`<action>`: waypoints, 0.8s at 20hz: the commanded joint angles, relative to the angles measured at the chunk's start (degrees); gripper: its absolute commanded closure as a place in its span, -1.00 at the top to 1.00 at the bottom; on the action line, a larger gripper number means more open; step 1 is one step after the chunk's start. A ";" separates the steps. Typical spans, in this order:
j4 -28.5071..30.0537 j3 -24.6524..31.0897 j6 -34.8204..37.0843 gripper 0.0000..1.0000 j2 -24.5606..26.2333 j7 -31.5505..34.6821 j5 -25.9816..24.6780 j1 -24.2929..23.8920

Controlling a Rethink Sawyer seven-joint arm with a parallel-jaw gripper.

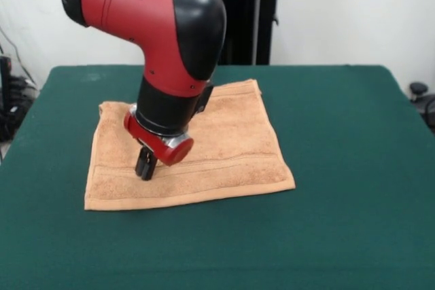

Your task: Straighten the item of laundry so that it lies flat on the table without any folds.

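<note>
The arm point(156, 25) comes down at a slant over the towel point(231, 140), and its gripper point(145, 168) points down onto the cloth. The tips appear to touch the towel or sit just above it; which one cannot be told. The fingers look close together, but whether they are pinching cloth cannot be told from this angle.

The towel lies on the table point(340, 236), spread out almost flat beneath the gripper. Its woven band point(231, 164) runs just beside the tips, stretching away from them toward the picture's right, parallel to the near hem. That near hem lies a little below the gripper in the picture. The towel's corner at lower left is near the gripper; the corner at lower right is well apart from it. The far edge of the cloth runs behind the arm, and its top right corner point(253, 85) shows beyond the black elbow cover. The part of the towel directly behind the wrist is hidden. Green tabletop surrounds the towel on every visible side.
</note>
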 commanded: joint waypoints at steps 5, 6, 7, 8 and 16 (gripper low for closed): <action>6.93 17.28 -3.47 -1.00 -5.26 -11.76 -7.64 -12.21; 6.95 17.47 -3.21 -1.00 -5.10 -11.31 -8.04 -12.44; 6.98 17.67 -2.95 -1.00 -4.94 -10.85 -8.45 -12.67; 6.86 17.77 -2.93 -1.00 -4.16 -10.46 -8.87 -12.93; 1.83 18.53 -4.76 -1.00 2.49 -6.38 -12.99 -13.66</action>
